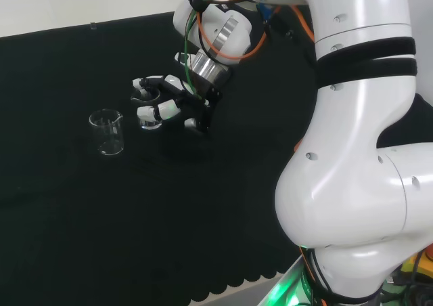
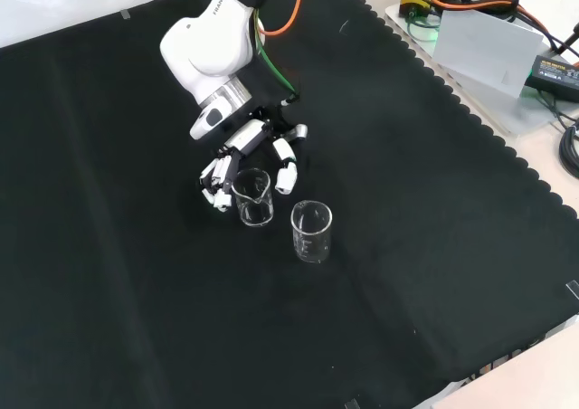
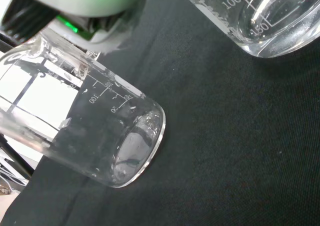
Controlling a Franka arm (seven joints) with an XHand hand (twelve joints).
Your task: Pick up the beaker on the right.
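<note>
Hand: the hand (image 2: 237,156) is seen low over the black cloth (image 2: 109,246), fingers (image 2: 215,175) spread and curved around a clear beaker (image 2: 254,197)
Grip: fingers are placed on one side of the glass and the thumb (image 2: 286,163) on the other; whether the glass is actually touched cannot be told
Held beaker: upright on the cloth between the digits in the front view
Second beaker: another clear beaker (image 2: 311,232) is stood just beside the first, lower right in the front view, apart from the hand; in the head view it (image 1: 107,132) is found left of the hand (image 1: 172,103)
Wrist view: both beakers are shown close, one (image 3: 90,136) large, the other (image 3: 260,16) beyond it
</note>
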